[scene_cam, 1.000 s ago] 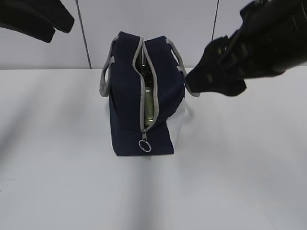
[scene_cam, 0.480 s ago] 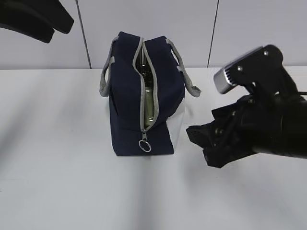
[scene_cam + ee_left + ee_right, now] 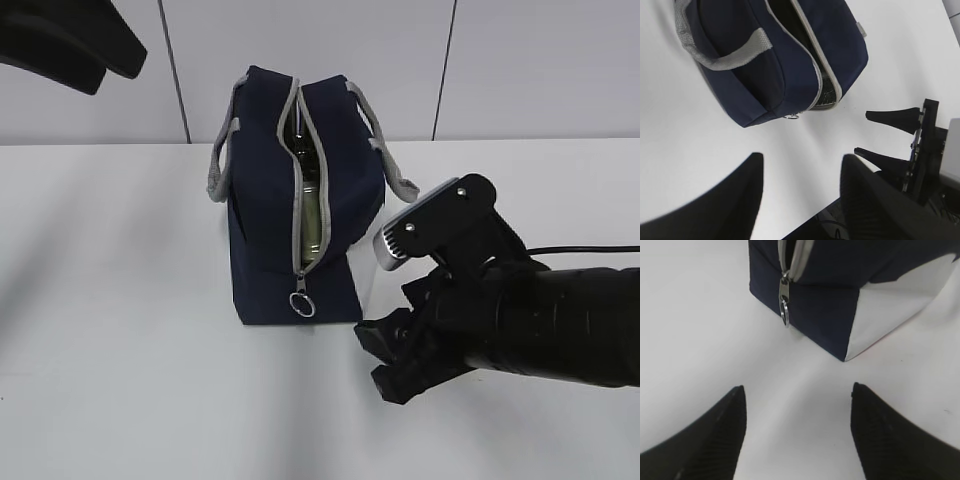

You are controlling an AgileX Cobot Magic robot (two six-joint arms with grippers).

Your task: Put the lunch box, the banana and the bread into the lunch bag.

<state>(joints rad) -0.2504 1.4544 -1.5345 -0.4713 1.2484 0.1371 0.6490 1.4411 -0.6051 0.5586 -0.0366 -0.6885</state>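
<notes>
The dark navy lunch bag [image 3: 268, 200] stands upright mid-table with its grey zipper open along the top and down the near end. Its ring pull [image 3: 302, 303] hangs low. A pale green, shiny surface [image 3: 312, 215] shows in the slit, apparently the lunch box. The banana and the bread are out of view. My right gripper [image 3: 378, 358] is open and empty, low over the table just off the bag's near right corner. In the right wrist view it [image 3: 798, 389] faces the ring pull [image 3: 784, 310]. My left gripper [image 3: 802, 160] is open and empty, high at the left, above the bag [image 3: 775, 55].
The white table [image 3: 130, 380] stretches bare to the left and in front of the bag. A grey panelled wall [image 3: 540, 70] runs behind it. Grey strap handles [image 3: 218, 165] droop on both sides of the bag. The right arm's fingers [image 3: 890, 117] show in the left wrist view.
My right arm has come down from beside the bag's upper right to a low height near its front right corner. The left arm and the bag have barely moved.
</notes>
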